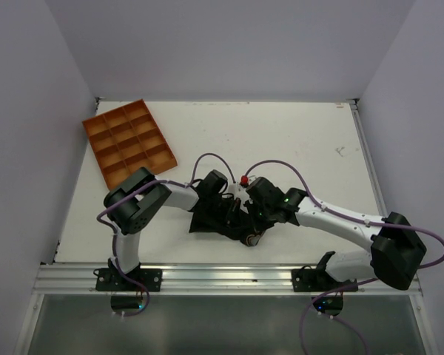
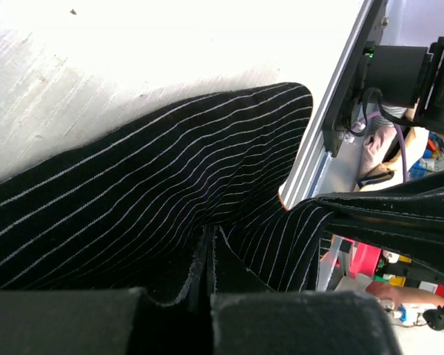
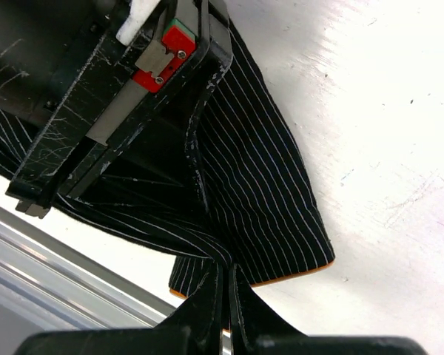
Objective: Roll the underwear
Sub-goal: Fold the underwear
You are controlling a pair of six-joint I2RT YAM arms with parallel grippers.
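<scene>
We look down on a white table (image 1: pixel 296 148) closed in on three sides by plain, pale lilac walls (image 1: pixel 229 44). Up close the tabletop is glossy and bright, with fine scratches and a few dark specks. An aluminium rail (image 1: pixel 229 277) runs along its near edge and carries both arm bases. At the far left a brown tray (image 1: pixel 129 140) of small compartments lies askew. Purple cables (image 1: pixel 274 166) loop above the arms.

The underwear (image 1: pixel 211 218) sits in the near middle of the table, close to the rail, between the two arms. It is black with thin pale pinstripes and an orange edge that shows at one corner in the right wrist view. It is bunched and creased, not flat.

The left gripper (image 2: pixel 209 288) is clamped on the underwear (image 2: pixel 170 192), with a fold of cloth pinched between its closed jaws. The right gripper (image 3: pixel 228 310) is likewise closed on the underwear (image 3: pixel 266 185), and the fabric gathers to a point where it enters the jaws. The two grippers are just beside each other, the left gripper (image 3: pixel 133 96) looming large before the right wrist camera.
</scene>
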